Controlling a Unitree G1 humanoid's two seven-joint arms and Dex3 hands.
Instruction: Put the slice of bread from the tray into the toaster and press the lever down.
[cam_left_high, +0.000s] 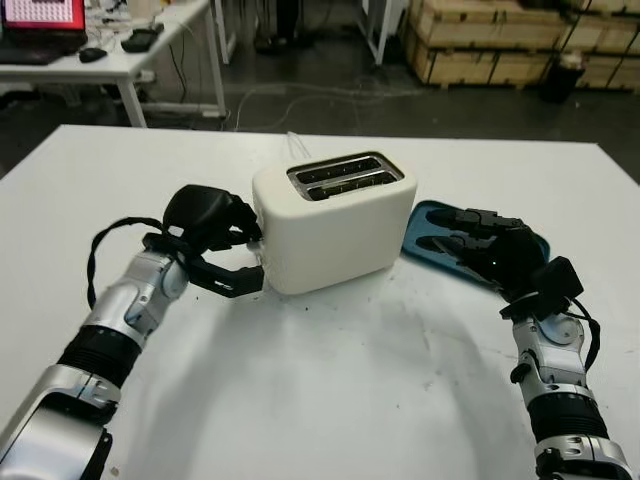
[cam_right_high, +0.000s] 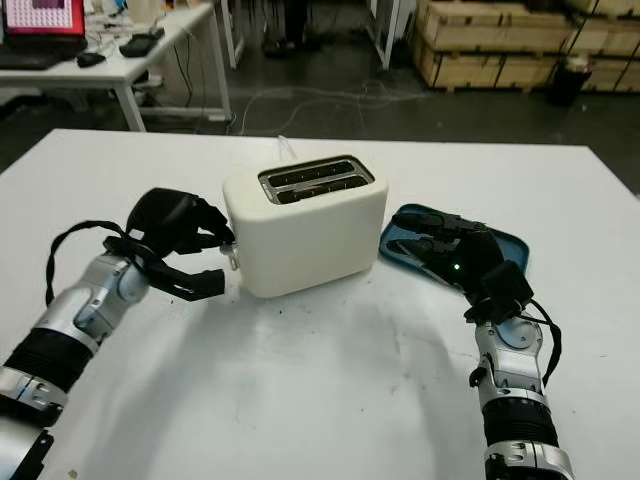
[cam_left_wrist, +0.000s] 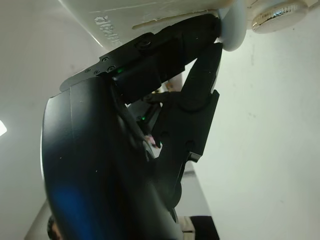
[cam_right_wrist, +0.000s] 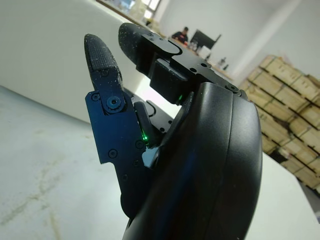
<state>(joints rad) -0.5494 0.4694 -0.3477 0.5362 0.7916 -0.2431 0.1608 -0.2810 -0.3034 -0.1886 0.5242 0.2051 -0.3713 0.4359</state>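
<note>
The toaster (cam_left_high: 333, 220) stands mid-surface, slots up, on the white surface (cam_left_high: 330, 400). The left robot hand (cam_left_high: 235, 252) is pressed against the toaster's left end, its fingertips nearly together beside the pale lever knob (cam_left_wrist: 234, 25), a placement that suits pushing the lever down. Bread seems to sit already in the slots, though the head views do not settle it; no slice shows on the blue tray (cam_right_high: 505, 245), which lies just right of the toaster. The right robot hand (cam_right_high: 440, 245) hovers over that tray, released and holding nothing, probably parked clear of the toaster. Nothing blocks the lever side. Beyond the surface's far edge stand a desk (cam_left_high: 120, 60) at far left and stacked wooden crates (cam_left_high: 520, 40) at far right.
</note>
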